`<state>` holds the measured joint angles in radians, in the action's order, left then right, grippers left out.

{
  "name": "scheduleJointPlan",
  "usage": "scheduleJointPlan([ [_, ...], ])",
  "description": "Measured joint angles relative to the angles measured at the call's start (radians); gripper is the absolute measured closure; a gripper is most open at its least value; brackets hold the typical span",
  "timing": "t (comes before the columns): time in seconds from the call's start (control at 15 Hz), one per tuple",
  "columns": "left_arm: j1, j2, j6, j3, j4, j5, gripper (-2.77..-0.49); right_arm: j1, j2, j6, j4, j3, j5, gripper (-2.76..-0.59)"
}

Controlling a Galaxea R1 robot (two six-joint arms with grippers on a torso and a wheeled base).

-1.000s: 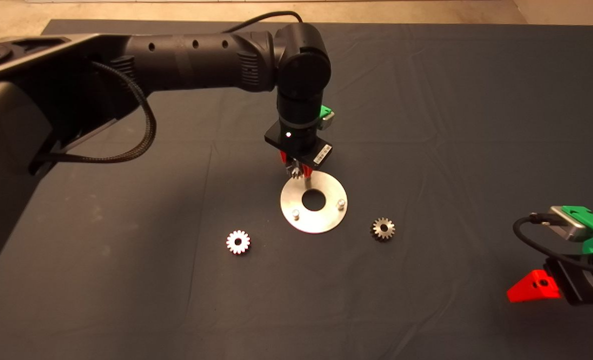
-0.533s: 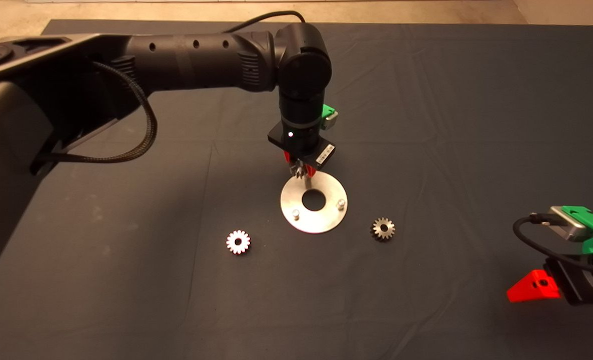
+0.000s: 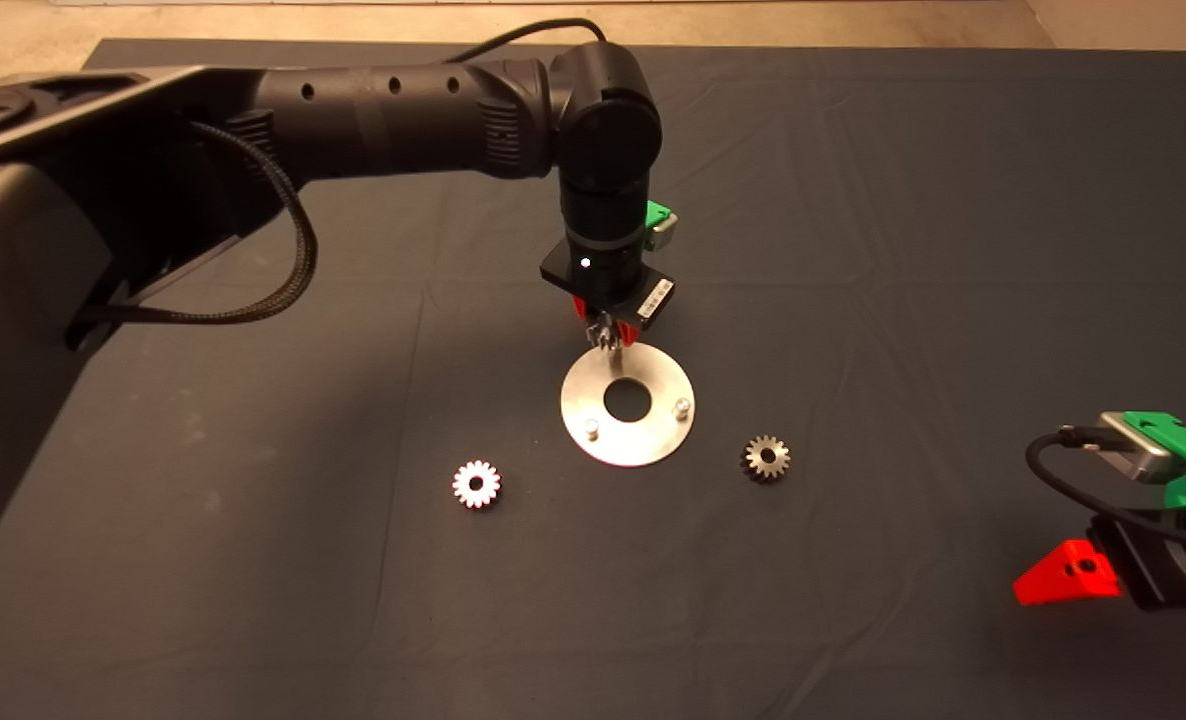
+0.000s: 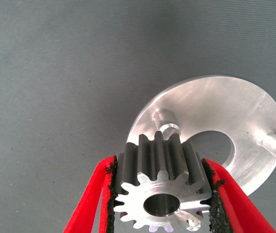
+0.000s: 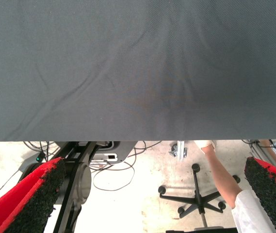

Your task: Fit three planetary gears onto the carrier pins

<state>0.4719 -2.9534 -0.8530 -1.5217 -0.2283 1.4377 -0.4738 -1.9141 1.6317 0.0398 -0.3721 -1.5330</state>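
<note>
Above carrier plate (image 3: 628, 405), left end effector (image 4: 162, 194) clamps gear (image 4: 163, 194).

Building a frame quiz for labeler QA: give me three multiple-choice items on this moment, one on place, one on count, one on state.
1. Where is the left gripper?
A. Over the far edge of the carrier plate
B. Parked at the lower right
C. Above the gear on the left of the mat

2. How many gears lie loose on the mat?
A. None
B. Two
C. Three

3. What is the right gripper doing?
A. Holding a gear
B. Pressing on the plate
C. Waiting open, holding nothing

Key: 1 A, its fingers clamp the held gear beside a carrier pin. 2 B, the left gear and the right gear. 3 C, its pads stand wide apart around nothing.
</note>
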Motion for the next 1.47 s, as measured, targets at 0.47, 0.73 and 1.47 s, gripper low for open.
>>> scheduleJointPlan([
  [0.47,0.0,0.0,-0.148,-0.02,0.002,-0.021,-0.96,0.0,0.0,0.0,0.0,0.0,0.0,-2.75],
  [0.73,0.0,0.0,-0.191,-0.02,0.042,-0.021,-0.96,0.0,0.0,0.0,0.0,0.0,0.0,-2.75],
  [1.47,0.0,0.0,-0.235,-0.016,0.105,-0.063,-0.96,0.0,0.0,0.0,0.0,0.0,0.0,-2.75],
])
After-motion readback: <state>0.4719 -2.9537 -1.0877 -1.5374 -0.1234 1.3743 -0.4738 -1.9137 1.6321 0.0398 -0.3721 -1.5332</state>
